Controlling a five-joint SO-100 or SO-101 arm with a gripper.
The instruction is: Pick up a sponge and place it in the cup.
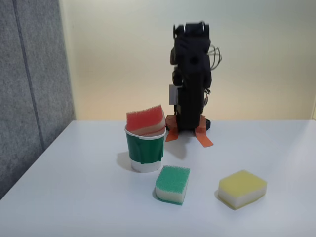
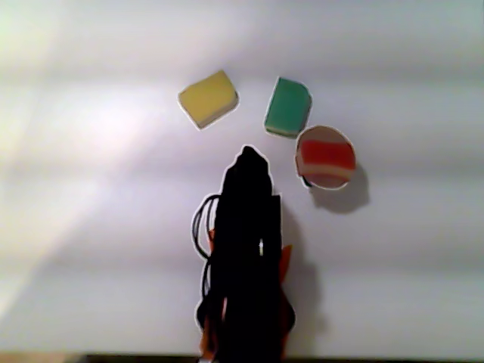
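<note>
A white table (image 1: 74,197) stands in front of a pale yellow wall (image 1: 123,49), and a gray panel (image 1: 29,89) runs along the table's left edge in the fixed view. The black robot arm (image 1: 191,74) stands near the back edge of the table, folded up tall over its base. Orange tape (image 1: 203,138) holds the base down on the table. The arm's gripper is somewhere in the dark shape of the arm, and I cannot tell if it is open or shut. It is not holding anything that can be seen. The cup (image 1: 144,150) stands upright toward the middle of the table, in front of the arm and a little to the left in the fixed view. The sponge (image 1: 146,118) is in the cup, wedged in the rim and tilted, with its red top sticking up above the rim. From the other view, which looks down from above, the sponge (image 2: 327,156) fills much of the cup's (image 2: 325,181) round mouth. A green-topped sponge (image 1: 173,183) lies flat on the table just beside the cup, closer to the front edge. A yellow-topped sponge (image 1: 242,188) lies flat near the green one, further to the right in the fixed view.
</note>
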